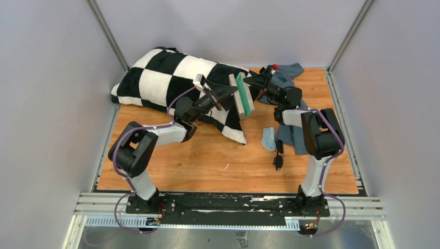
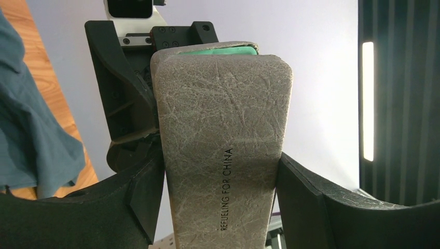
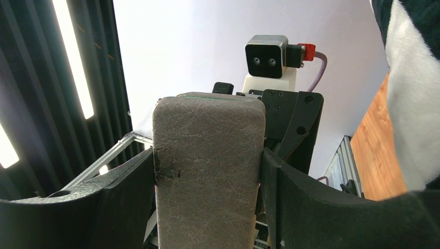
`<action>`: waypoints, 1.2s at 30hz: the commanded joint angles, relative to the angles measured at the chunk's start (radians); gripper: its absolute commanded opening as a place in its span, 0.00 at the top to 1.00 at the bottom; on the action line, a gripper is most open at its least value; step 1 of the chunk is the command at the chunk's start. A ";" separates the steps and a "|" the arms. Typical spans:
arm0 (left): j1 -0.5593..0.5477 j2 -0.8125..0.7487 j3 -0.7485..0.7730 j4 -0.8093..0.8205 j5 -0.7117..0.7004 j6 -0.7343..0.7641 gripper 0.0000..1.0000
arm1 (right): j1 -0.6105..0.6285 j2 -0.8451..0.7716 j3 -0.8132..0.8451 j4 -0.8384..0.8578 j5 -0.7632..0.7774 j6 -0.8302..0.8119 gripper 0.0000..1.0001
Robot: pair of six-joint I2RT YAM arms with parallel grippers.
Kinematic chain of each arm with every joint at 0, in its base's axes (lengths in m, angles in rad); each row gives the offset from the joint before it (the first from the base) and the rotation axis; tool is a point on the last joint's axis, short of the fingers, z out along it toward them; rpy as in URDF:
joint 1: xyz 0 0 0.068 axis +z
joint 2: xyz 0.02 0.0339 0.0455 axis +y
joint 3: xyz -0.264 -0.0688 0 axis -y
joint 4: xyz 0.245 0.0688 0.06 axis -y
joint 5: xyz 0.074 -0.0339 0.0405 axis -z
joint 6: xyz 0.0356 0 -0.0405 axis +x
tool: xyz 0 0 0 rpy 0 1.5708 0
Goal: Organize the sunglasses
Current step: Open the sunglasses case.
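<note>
Lying on the wooden table — the sunglasses, pale grey walls around.

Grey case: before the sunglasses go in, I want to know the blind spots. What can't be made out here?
1. Case interior: the top view gives only a green edge; both wrist views are filled by its grey shell.
2. Sunglasses: too small in the top view for detail; outside both wrist views.
3. Dark blue cloth: partly covered by the right arm in the top view.
</note>
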State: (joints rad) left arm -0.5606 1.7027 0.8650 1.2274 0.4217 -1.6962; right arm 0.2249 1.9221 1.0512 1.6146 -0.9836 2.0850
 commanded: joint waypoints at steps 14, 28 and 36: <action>0.007 -0.132 -0.036 0.318 0.051 0.021 1.00 | -0.106 0.046 -0.089 -0.019 0.056 0.006 0.81; 0.007 -0.140 -0.043 0.153 0.094 0.074 1.00 | -0.128 -0.007 -0.144 -0.044 -0.035 -0.134 0.69; 0.005 -0.195 -0.040 -0.058 0.123 0.173 1.00 | -0.129 -0.172 -0.203 -0.460 -0.088 -0.477 0.66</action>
State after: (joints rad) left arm -0.5655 1.6386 0.8036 1.0512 0.4908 -1.5906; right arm 0.1867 1.8172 0.8829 1.4948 -1.0801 1.8740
